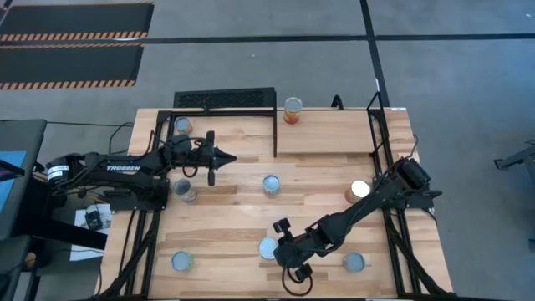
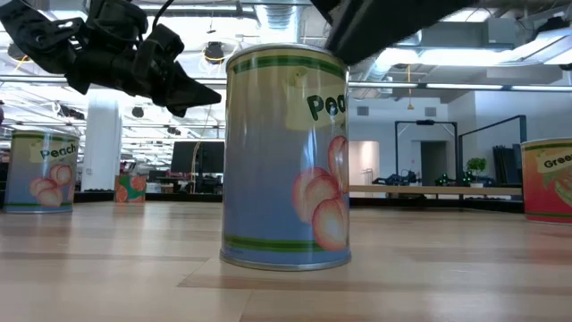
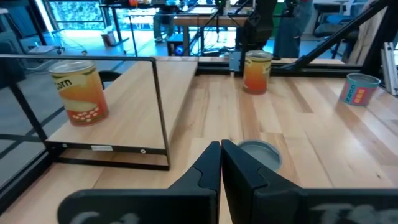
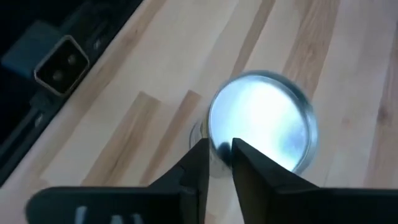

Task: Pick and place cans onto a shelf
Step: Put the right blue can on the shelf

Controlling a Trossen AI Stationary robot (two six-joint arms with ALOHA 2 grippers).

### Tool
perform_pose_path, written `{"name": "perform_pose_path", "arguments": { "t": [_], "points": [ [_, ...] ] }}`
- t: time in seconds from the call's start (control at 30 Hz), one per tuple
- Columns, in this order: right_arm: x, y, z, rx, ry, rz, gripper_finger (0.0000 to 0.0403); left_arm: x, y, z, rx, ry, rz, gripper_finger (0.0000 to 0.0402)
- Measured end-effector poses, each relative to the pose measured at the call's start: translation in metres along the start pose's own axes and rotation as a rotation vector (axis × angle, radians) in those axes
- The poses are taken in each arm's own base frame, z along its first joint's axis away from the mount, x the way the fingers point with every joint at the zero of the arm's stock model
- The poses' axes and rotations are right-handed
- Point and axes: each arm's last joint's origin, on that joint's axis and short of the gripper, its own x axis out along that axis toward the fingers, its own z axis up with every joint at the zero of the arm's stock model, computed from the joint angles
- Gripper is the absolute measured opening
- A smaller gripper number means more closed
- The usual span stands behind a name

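Right pincer (image 1: 288, 269) low centre of high view, fingers nearly together, hanging just above can (image 1: 267, 247) there, not gripping. Wrist view shows tips over near rim of shiny lid (image 4: 261, 127).

Judgement: spread fingers wide first, centre over lid, drop straight, clamp mid-body; off-centre squeeze likely tips it.

Left pincer (image 1: 224, 158) centre-left, fingers together, raised, holding nothing.

Shelf (image 1: 334, 131) upper right of surface (image 1: 226, 226); one can (image 1: 292, 109) at its upper-left edge. Other cans scattered across surface.

Blue can (image 2: 286, 156) – pink peaches, green stripes. Orange can (image 3: 79, 91) on the pale wood shelf (image 3: 124, 106). Black fingers (image 3: 239, 171).
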Motion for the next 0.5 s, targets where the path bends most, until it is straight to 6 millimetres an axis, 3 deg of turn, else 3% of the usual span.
{"name": "perform_pose_path", "arguments": {
  "t": [0.33, 0.5],
  "points": [
    [0.008, -0.008, -0.003, -0.06, 0.025, -0.015, 0.0068, 0.002, -0.009, 0.0, -0.004, 0.008, -0.008, 0.0002],
    [0.006, -0.022, -0.004, -0.043, 0.037, -0.029, 0.0023, 0.003, -0.012, 0.0, -0.001, 0.01, 0.003, 0.0002]
  ]
}}
